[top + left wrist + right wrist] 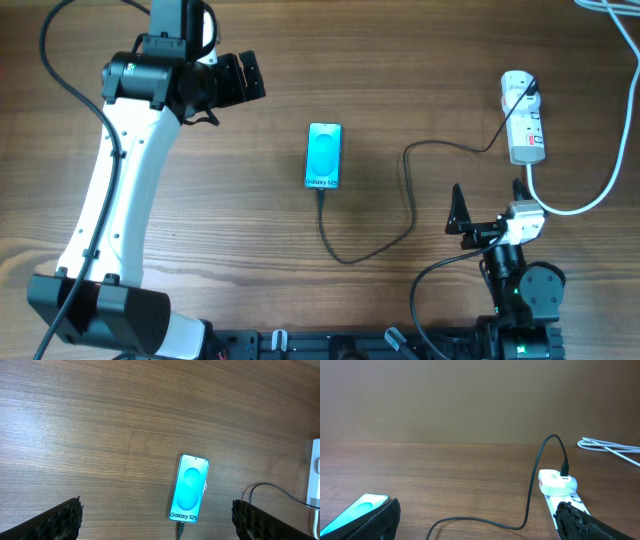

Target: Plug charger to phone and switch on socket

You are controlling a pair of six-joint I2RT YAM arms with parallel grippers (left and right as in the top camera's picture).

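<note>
The phone (324, 156) lies flat mid-table, its cyan screen up; it also shows in the left wrist view (190, 488) and at the lower left of the right wrist view (357, 510). The charger cable (408, 190) runs from the phone's near short edge, where its tip (180, 530) meets the phone, loops and reaches a white plug on the socket (525, 130). The socket also shows in the right wrist view (560, 485). My left gripper (255, 78) is open and empty, high and left of the phone. My right gripper (488, 200) is open and empty, just in front of the socket.
The thick white cord (600, 190) curves from the socket's near end across the table and runs up to the top right, also in the right wrist view (610, 447). The socket's edge shows at the far right of the left wrist view (316, 475).
</note>
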